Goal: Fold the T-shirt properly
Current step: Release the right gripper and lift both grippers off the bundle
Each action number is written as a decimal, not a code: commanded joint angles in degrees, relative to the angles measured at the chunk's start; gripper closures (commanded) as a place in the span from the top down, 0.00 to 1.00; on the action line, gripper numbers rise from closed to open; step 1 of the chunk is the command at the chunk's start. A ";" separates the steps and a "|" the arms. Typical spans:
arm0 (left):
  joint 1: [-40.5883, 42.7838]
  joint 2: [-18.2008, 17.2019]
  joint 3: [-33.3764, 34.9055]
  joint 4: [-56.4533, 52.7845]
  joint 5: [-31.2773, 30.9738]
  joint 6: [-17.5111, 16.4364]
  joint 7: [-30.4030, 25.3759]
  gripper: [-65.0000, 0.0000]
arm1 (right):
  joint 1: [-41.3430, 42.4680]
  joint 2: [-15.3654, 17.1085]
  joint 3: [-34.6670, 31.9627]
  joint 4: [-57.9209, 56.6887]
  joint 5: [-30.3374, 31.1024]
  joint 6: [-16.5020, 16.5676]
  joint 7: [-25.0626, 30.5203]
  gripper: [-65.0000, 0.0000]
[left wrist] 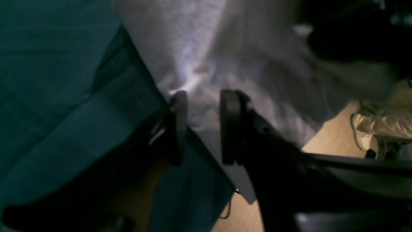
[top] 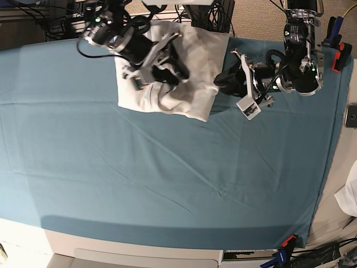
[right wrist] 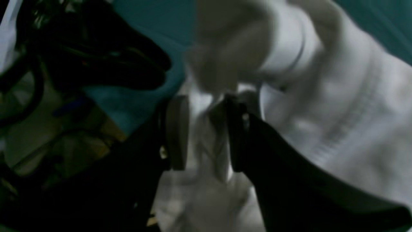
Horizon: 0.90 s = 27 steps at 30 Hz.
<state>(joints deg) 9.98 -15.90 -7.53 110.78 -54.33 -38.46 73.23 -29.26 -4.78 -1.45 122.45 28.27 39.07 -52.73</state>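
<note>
Our right gripper (right wrist: 206, 132) had its fingers apart around a fold of the T-shirt (top: 189, 61), bunched at the desk's (top: 167, 184) twelve o'clock edge. Our left gripper (left wrist: 202, 125) stood parted too. We judged grasping underway, smoothing next.

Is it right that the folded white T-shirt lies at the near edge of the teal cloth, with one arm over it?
Not quite. The base view shows the T-shirt at the far edge of the teal cloth, not the near one. One arm is indeed over it.
</note>
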 commanded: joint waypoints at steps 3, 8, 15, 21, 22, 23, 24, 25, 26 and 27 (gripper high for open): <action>-0.46 -0.48 -0.15 0.98 -1.42 -0.20 -1.14 0.29 | 0.44 -0.15 -3.15 0.74 -1.27 0.59 2.47 0.32; -0.44 -0.48 -0.15 0.98 -1.42 -0.20 -1.14 0.29 | 2.62 -0.17 -5.62 0.74 -4.39 0.57 3.54 0.32; -0.44 -0.50 -0.17 0.98 -1.42 1.40 -1.22 0.29 | 6.58 -0.15 -5.44 1.31 -7.30 0.52 3.06 0.32; -0.42 -1.42 -1.46 1.20 -8.00 0.92 -0.81 0.29 | 6.54 -0.13 0.96 6.43 -7.58 0.50 1.49 0.32; -0.42 -1.40 -1.99 1.44 -10.32 0.39 -0.33 0.29 | 6.54 -0.13 2.93 7.17 -7.58 0.48 1.51 0.32; -0.42 -1.40 -2.49 1.90 -12.96 -0.76 0.74 0.29 | 6.56 -0.13 5.18 7.65 -7.56 0.39 1.53 0.32; -0.33 -1.40 -2.78 2.47 -15.65 -1.54 1.95 0.29 | 6.56 -0.13 7.54 7.76 -7.52 0.13 1.64 0.32; -0.09 -1.40 -2.86 3.19 -18.56 -1.54 3.10 0.29 | 6.56 -0.11 10.08 7.76 -7.52 -0.39 1.79 0.32; 0.35 -1.40 -2.84 4.13 -21.94 -1.54 4.39 0.29 | 6.56 0.02 12.55 7.72 -7.52 -1.31 1.79 0.32; 0.94 -1.36 -2.75 5.29 -25.31 -1.54 5.66 0.29 | 6.56 0.33 14.88 7.72 -7.30 -2.19 1.79 0.32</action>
<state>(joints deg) 11.11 -16.99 -10.20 114.96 -78.04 -39.72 79.88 -22.98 -4.69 13.69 129.12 19.75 36.82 -52.49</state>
